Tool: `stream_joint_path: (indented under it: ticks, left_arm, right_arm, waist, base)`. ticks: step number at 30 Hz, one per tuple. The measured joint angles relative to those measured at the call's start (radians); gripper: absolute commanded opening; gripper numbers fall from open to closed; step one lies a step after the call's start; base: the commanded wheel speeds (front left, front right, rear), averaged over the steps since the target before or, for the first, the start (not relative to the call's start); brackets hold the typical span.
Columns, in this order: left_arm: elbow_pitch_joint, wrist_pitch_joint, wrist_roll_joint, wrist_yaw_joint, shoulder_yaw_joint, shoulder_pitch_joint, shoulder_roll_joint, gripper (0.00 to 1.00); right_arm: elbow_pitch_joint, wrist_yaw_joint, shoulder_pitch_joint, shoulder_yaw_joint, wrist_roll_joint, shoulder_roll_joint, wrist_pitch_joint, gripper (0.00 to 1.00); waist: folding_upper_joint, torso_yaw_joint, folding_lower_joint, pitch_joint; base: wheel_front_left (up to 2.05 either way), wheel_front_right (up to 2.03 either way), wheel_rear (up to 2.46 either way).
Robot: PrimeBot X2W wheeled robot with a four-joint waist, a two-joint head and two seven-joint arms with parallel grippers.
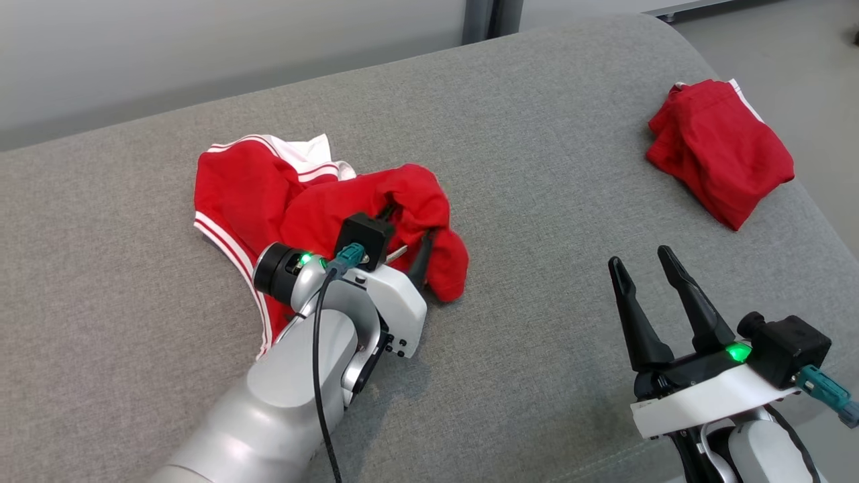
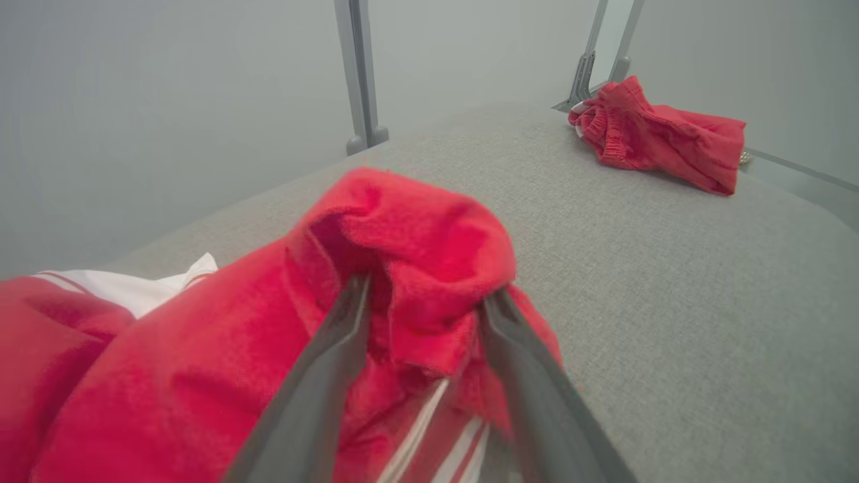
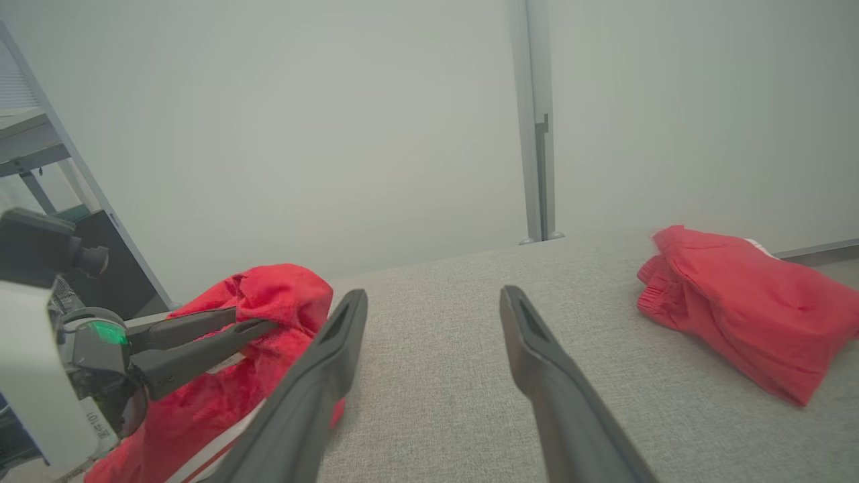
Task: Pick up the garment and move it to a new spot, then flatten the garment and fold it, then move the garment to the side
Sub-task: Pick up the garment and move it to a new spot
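Left tool [image 2: 427, 298]: released; its two dark fingers [image 2: 335, 349] stand apart, and a raised fold of red cloth sits loosely between them, touching both.
Red striped garment [image 1: 248, 194]: it lies crumpled on the gray upholstered surface [image 1: 537, 168], directly under and around the left tool. Most of the cloth spreads to the left of this tool, where the white stripes and a white part show.
Right tool [image 1: 639, 256]: released and holding nothing; the fingers are wide apart over bare gray fabric, well apart from the striped garment on its left side.
Second red garment [image 1: 721, 157]: a bundled red piece ahead of the right tool and a little to its right, near the rounded edge of the surface; no tool touches it.
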Motion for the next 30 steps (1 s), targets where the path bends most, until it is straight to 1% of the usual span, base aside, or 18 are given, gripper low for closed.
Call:
stream_joint_path:
  ticks: [3,4,7,13,18,24,30]
  left_arm:
    - [0.000,-0.015,-0.018,0.009,-0.012,-0.011,0.000,1.00]
    - [-0.004,-0.026,-0.041,0.016,-0.022,-0.019,0.000,1.00]
    - [-0.016,-0.039,-0.057,0.026,-0.027,-0.021,0.000,1.00]
    - [-0.083,-0.051,-0.074,0.054,-0.013,-0.021,-0.001,1.00]
    - [-0.205,-0.054,-0.036,0.098,0.057,0.015,0.018,1.00]
    - [-0.351,-0.056,0.012,0.135,0.124,0.156,0.075,1.00]
    - [-0.486,-0.056,0.038,0.167,0.195,0.280,0.113,1.00]
  right_arm:
    - [0.001,0.000,0.000,0.000,0.001,0.000,0.000,1.00]
    - [0.002,0.000,0.000,0.000,0.001,0.000,0.000,1.00]
    - [0.002,0.000,0.000,-0.003,0.001,0.000,0.000,1.00]
    - [-0.003,0.000,0.001,-0.006,-0.002,-0.005,0.000,1.00]
    - [-0.011,0.000,0.005,-0.012,-0.009,-0.013,0.000,1.00]
    - [-0.026,0.000,0.021,-0.022,-0.010,-0.016,0.000,1.00]
    - [-0.027,0.000,0.046,-0.036,-0.030,-0.023,0.000,1.00]
  waist:
    - [0.0000,0.008,0.0000,-0.002]
    - [0.0000,0.019,0.0000,-0.005]
    - [0.0000,0.037,0.0000,-0.012]
    - [0.0000,0.086,0.0000,-0.030]
    - [0.0000,0.139,0.0000,-0.048]
    - [0.0000,0.204,0.0000,-0.076]
    - [0.0000,0.255,0.0000,-0.109]
  base:
    - [0.00,0.00,0.00]
    - [0.00,0.00,0.00]
    - [0.00,0.00,0.00]
    - [0.00,0.00,0.00]
    - [0.00,0.00,0.00]
    - [0.00,0.00,0.00]
    - [0.00,0.00,0.00]
